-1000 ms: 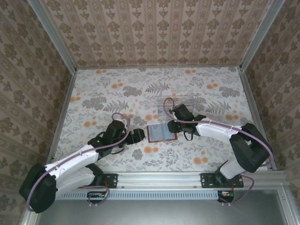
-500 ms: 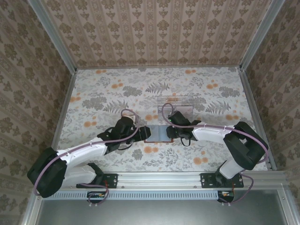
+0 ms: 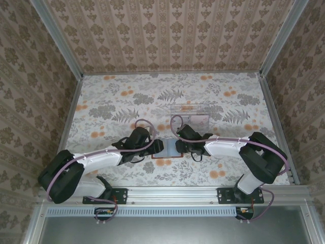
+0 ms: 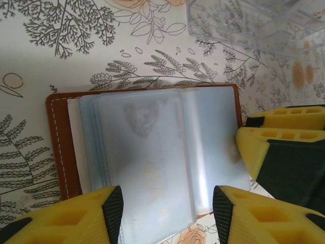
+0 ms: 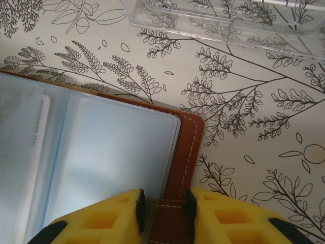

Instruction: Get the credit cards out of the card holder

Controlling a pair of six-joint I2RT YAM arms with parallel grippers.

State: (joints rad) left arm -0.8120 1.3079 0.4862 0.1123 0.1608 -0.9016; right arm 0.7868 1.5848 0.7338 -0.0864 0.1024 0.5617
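Leather and thin plastic made up the job. The card holder [image 4: 57, 142] lay open and flat on the bench [image 4: 30, 61], near the clear tray [image 4: 254, 25], with its cloudy grey-blue sleeves [image 4: 213, 142] facing up. Pale credit cards [image 4: 142, 152] showed faintly through the sleeves, stacked toward the left half. The left hand [image 4: 167, 203] was released, its fingers spread either side of the sleeves' lower edge. The right hand [image 5: 163, 206] held its fingers close together astride the brown stitched border. Whether it clamped the leather or only pressed on it could not be told.

The cards looked light, stiff and slick, and probably sat snug in their pockets. The card holder seemed light enough to slide or lift along with them. It seemed best to pin the leather cover and pinch one card by its exposed edge, drawing it out in line with the pocket.
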